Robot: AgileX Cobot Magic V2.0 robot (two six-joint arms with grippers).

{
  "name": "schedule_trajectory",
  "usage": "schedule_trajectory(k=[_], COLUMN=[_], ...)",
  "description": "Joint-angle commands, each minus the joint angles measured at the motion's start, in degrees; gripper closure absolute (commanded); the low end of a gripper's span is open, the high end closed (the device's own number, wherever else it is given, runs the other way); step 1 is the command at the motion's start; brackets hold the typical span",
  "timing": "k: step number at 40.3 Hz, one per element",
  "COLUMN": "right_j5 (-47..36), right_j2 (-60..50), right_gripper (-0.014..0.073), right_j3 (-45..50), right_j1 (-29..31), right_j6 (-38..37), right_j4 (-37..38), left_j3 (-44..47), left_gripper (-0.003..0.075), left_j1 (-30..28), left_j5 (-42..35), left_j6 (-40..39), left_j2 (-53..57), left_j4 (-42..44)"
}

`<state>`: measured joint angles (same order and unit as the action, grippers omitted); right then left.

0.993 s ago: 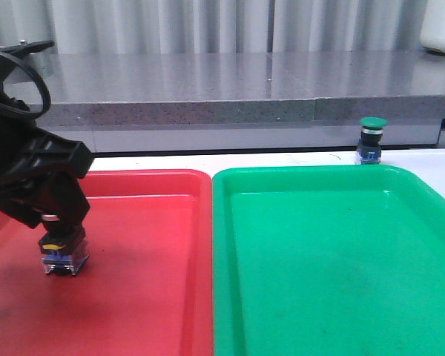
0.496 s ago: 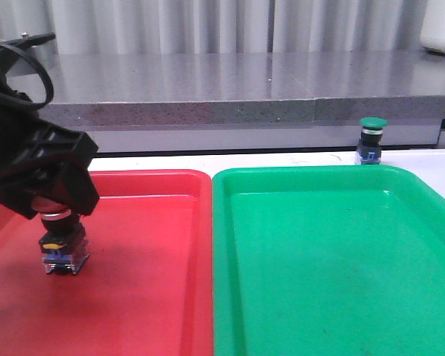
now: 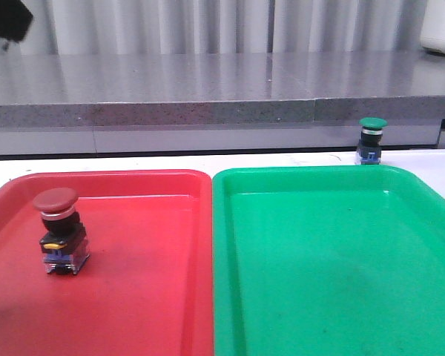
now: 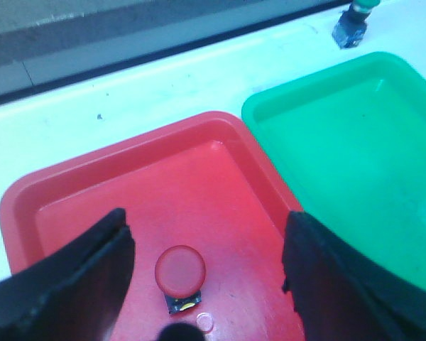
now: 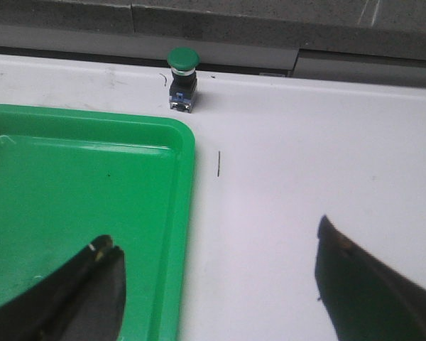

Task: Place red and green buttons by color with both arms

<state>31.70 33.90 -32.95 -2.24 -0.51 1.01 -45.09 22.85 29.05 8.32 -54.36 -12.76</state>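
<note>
The red button [image 3: 58, 230] stands upright in the left part of the red tray [image 3: 156, 297]; in the left wrist view the red button [image 4: 179, 273] lies below and between the fingers. My left gripper [image 4: 206, 234] is open, empty and raised well above it; only a dark corner of that arm [image 3: 7, 18] shows in the front view. The green button [image 3: 371, 139] stands upright on the white table behind the green tray [image 3: 334, 282], also in the right wrist view [image 5: 182, 78]. My right gripper [image 5: 216, 245] is open and empty over the green tray's edge, well short of the green button.
The green tray [image 5: 71, 185] and red tray [image 4: 220, 177] lie side by side on the white table [image 5: 305, 156]. A grey stone ledge [image 3: 222, 96] runs along the back. A white object [image 3: 441, 26] stands at the far right on the ledge.
My left gripper has let go of the red button and risen up and away to the upper left. The button stays standing in the red tray.
</note>
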Motion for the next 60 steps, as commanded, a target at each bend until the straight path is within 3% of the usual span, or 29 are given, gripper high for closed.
schedule_trajectory(k=[1,18,45,60], right_j5=[-3.97,-3.97,-6.21,-4.45], right_j2=[0.47,0.47,0.7,19.32], right_gripper=[0.0022,0.0022,0.0022,-0.004], right_j3=[-2.06,-2.06,-2.06,-15.04], right_j1=[0.39,0.39,0.39,0.39], right_j6=[0.51,0.51,0.17,0.17], right_j4=[0.5,0.5,-0.46,-2.7], left_j3=[-1.73,-1.17,-1.17,-1.17], left_gripper=[0.0272,0.0272,0.0281,0.0281], left_j1=[0.47,0.47,0.47,0.47], left_j5=[-0.57,8.53,8.57,8.57], left_j6=[0.13,0.13,0.13,0.13], left_j2=[5.87,21.66,22.23,22.23], left_j4=[1.94,3.38,3.38,3.38])
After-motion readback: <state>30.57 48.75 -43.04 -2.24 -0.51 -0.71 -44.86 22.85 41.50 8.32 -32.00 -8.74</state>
